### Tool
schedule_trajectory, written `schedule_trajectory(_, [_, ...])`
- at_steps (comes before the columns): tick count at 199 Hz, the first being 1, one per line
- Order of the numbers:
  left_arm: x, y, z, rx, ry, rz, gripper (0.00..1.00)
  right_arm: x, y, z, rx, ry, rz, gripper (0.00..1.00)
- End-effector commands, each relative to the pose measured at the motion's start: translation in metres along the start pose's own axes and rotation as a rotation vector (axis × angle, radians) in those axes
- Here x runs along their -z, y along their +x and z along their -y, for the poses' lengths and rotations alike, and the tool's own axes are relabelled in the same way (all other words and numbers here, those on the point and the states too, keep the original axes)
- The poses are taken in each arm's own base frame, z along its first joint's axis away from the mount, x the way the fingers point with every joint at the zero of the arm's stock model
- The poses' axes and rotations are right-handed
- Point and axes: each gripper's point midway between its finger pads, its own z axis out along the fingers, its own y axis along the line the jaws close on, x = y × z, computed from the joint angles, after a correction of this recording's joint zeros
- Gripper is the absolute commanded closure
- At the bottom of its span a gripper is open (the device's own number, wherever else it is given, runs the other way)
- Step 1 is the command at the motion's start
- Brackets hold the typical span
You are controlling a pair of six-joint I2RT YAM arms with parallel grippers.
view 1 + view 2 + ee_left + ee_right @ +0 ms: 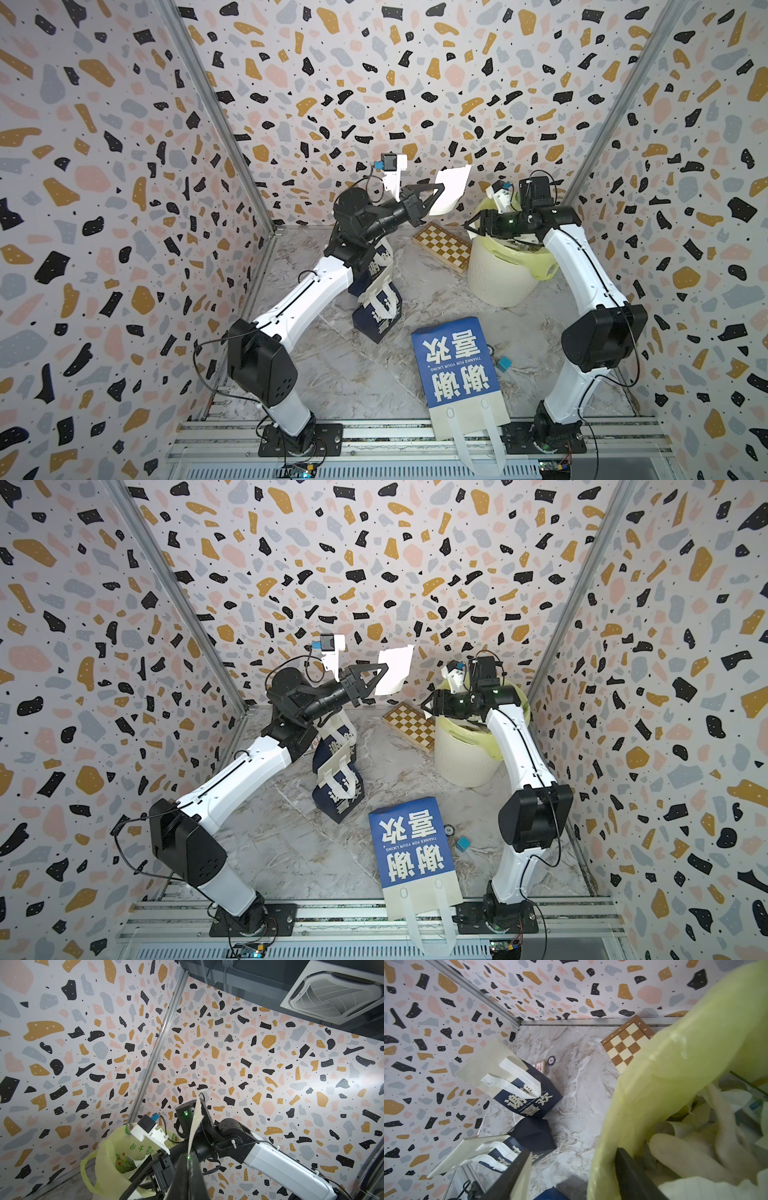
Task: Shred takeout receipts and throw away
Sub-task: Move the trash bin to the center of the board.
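Bin (498,282) sits right of centre in both top views, with a yellow liner (544,266). The right wrist view shows white paper scraps (685,1126) inside it. My read: mid-cycle, some shreds dumped, one piece not yet binned.

Receipt (453,185) is at centre frame, slightly above the middle. It's up in the air in front of the back wall, just left of the bin, not over the opening. Its top edge is ragged and looks torn.

Left gripper (436,199) is clamped on the receipt's left edge, about midway up. Its wrist view shows the sheet pinched between closed jaws.

Right gripper (473,222) is at the bin's left rim, jaws spread wide, holding nothing. In its wrist view one finger sits outside the liner and the other inside.

Next, as I judge it, one of two moves:
- The right gripper comes across, pinches the free top end and tears again. That needs a grip close to the left gripper's, since the sheet is limp and bows.
- The left gripper carries the receipt right, over the opening, and lets go.

Receipt's long axis is steep, running lower left to upper right in the top views. The held edge is on the left and the torn free end points up-right. Its broad face shows in the top views. In the left wrist view (194,1126) it's edge-on and curved.
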Motion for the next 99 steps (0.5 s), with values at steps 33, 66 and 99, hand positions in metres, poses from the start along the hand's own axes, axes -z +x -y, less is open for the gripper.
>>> schedule_trajectory(33, [0.022,-0.017,0.013,-0.07,-0.028,0.022,1.0,-0.005,0.015,-0.087,0.032,-0.268,-0.041,0.35])
schedule_trajectory(66, [0.019,-0.013,0.006,-0.013,-0.028,0.027,1.0,0.019,-0.006,-0.084,0.032,-0.251,0.032,0.35])
schedule_trajectory(99, [0.0,-0.001,-0.009,0.063,0.005,0.034,1.0,0.074,-0.042,-0.035,0.003,-0.101,0.212,0.33])
